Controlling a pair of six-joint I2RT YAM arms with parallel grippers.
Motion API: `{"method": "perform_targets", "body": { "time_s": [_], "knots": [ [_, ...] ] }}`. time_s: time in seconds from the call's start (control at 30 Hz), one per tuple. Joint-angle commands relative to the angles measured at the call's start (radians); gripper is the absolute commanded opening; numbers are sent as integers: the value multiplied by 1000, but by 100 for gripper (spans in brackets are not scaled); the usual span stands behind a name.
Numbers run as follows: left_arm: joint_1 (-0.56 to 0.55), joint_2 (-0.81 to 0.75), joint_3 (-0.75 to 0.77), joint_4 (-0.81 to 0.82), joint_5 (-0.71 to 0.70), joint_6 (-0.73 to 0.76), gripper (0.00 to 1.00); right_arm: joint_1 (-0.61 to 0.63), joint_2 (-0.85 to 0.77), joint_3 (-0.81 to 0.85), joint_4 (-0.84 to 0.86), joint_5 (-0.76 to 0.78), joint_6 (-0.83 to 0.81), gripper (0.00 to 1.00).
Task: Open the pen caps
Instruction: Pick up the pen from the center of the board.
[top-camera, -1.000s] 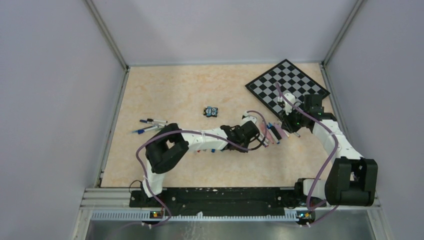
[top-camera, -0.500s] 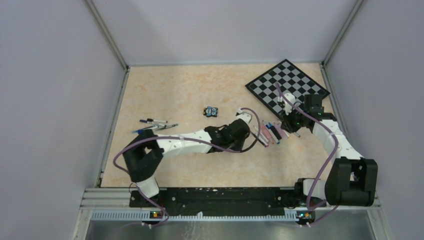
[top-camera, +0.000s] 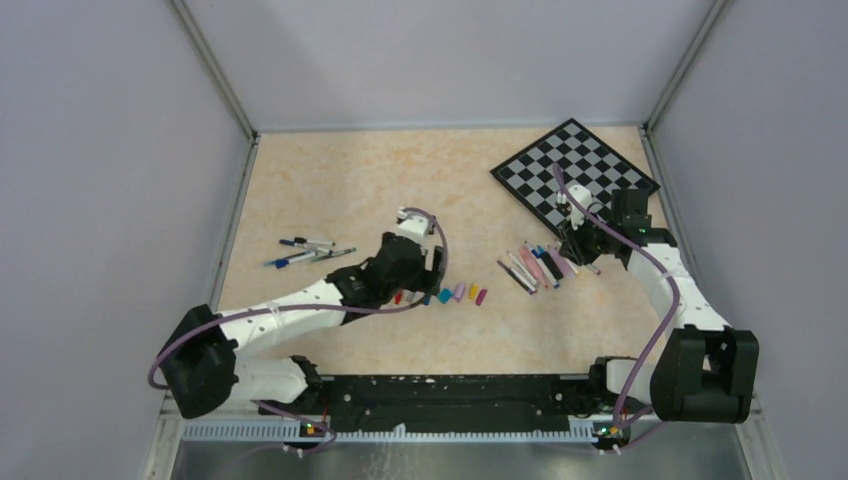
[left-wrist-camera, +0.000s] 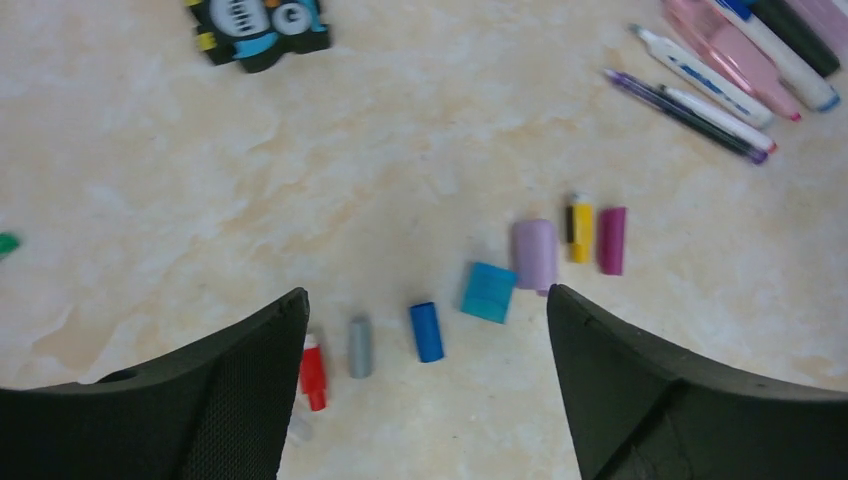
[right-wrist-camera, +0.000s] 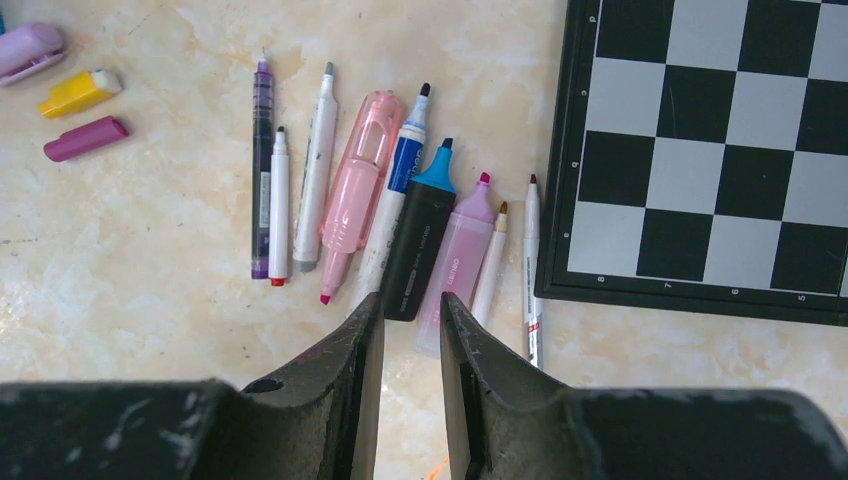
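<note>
Top external: beige marbled table (top-camera: 330, 185), grey walls; left tool (top-camera: 412, 262) open, right tool (top-camera: 572, 246) near-closed, empty.

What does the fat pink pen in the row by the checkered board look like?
The pink pen is a chunky see-through pink plastic highlighter, uncapped, with a small darker pink tip. It lies flat on the table among the other pens, a white pen on one side and a blue-and-white marker on the other. Neither gripper touches it.

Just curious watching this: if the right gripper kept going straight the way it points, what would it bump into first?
Probably the black highlighter lying just ahead of the right gripper, among the uncapped pens; depth is hard to judge.
</note>
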Motion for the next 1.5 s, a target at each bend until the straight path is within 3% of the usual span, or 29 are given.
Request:
{"method": "perform_targets", "body": {
  "time_s": [0.0, 0.23, 0.6, 0.83, 1.03, 1.13, 1.47],
  "knots": [
    [159, -125, -87, 75, 55, -44, 96, -8, -32, 26, -2, -40, -21, 26],
    [373, -210, -157, 73, 75, -180, 99, -8, -37, 26, -6, -50, -26, 26],
    [654, -98, -50, -25, 137, -257, 98, -8, -45, 25, -8, -56, -29, 26],
    [786, 47, 73, -102, 159, -360, 88, -8, -46, 24, -10, -55, -32, 26],
    [852, 253, 287, -331, 108, -447, 59, -8, -47, 23, -12, -56, -33, 26],
    [878, 359, 373, -425, 97, -474, 52, -8, -47, 23, -11, -55, -35, 26],
    [918, 457, 429, -445, 55, -505, 45, -8, -44, 21, -8, -49, -38, 26]
  ]
}}
